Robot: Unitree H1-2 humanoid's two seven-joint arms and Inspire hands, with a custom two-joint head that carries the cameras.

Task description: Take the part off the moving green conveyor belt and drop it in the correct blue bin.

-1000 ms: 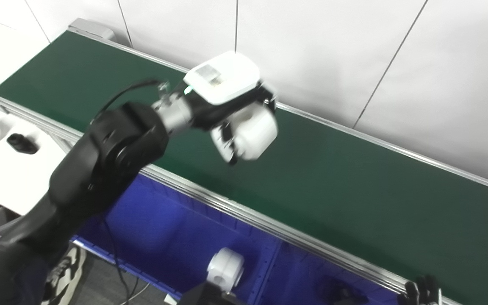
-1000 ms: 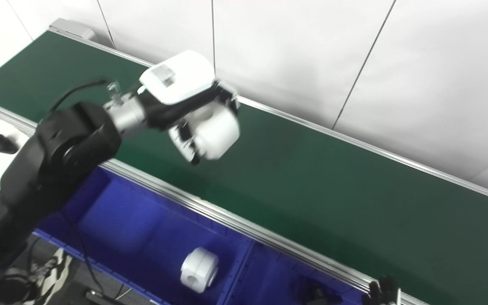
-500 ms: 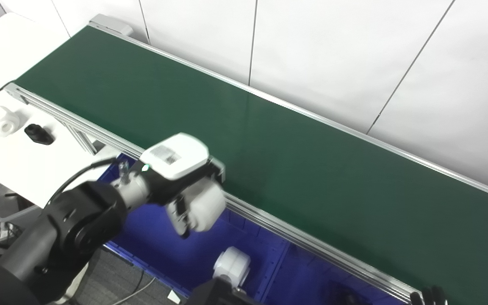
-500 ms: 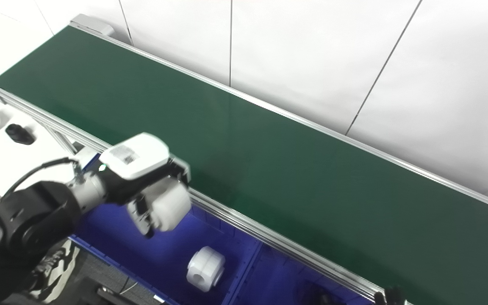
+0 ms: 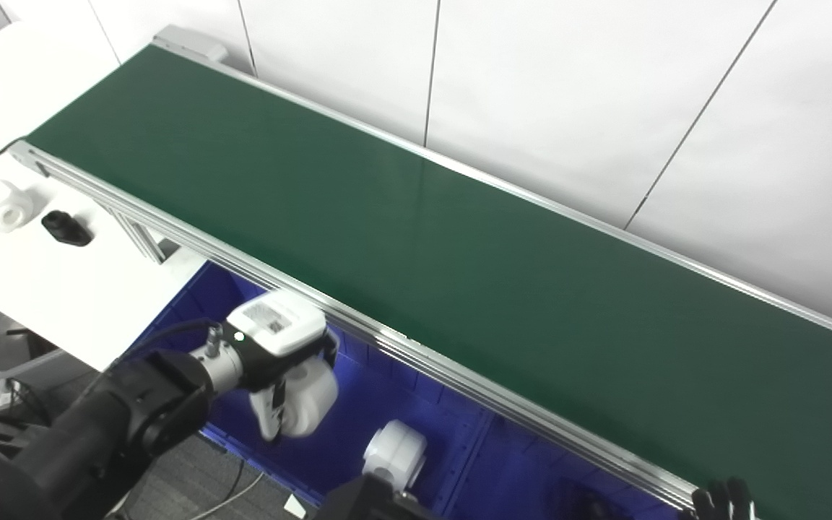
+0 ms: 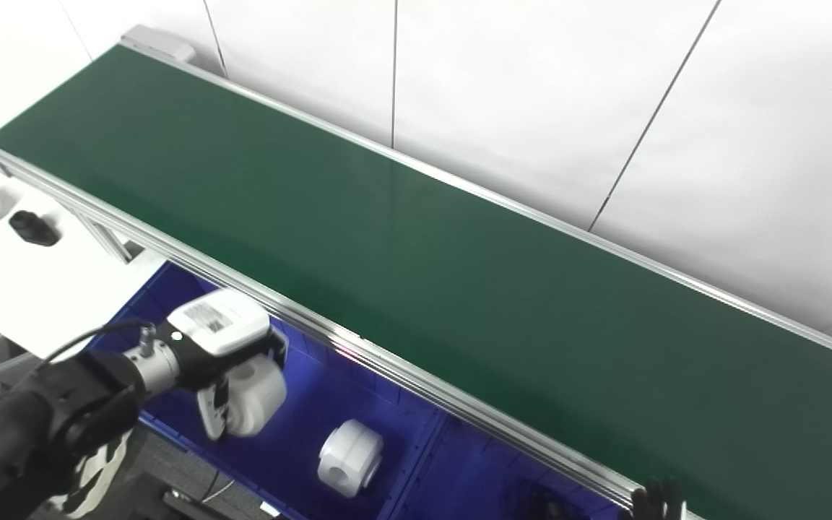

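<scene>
**White part held over the blue bin**

While the long dark green conveyor belt (image 5: 416, 238) lies bare, the left hand (image 5: 282, 361), white-shelled on a black arm, hangs on the near side of that belt, over the deep blue plastic bin (image 6: 300, 426), its fingers wrapped round a chunky white cylindrical part (image 5: 311, 397). A second white cylindrical part (image 6: 347, 456) lies in the bin, just right of the held one. By the belt's near right end, only the right hand's black fingertips (image 5: 723, 498) show; whether it is wide or closed I cannot tell.
</scene>
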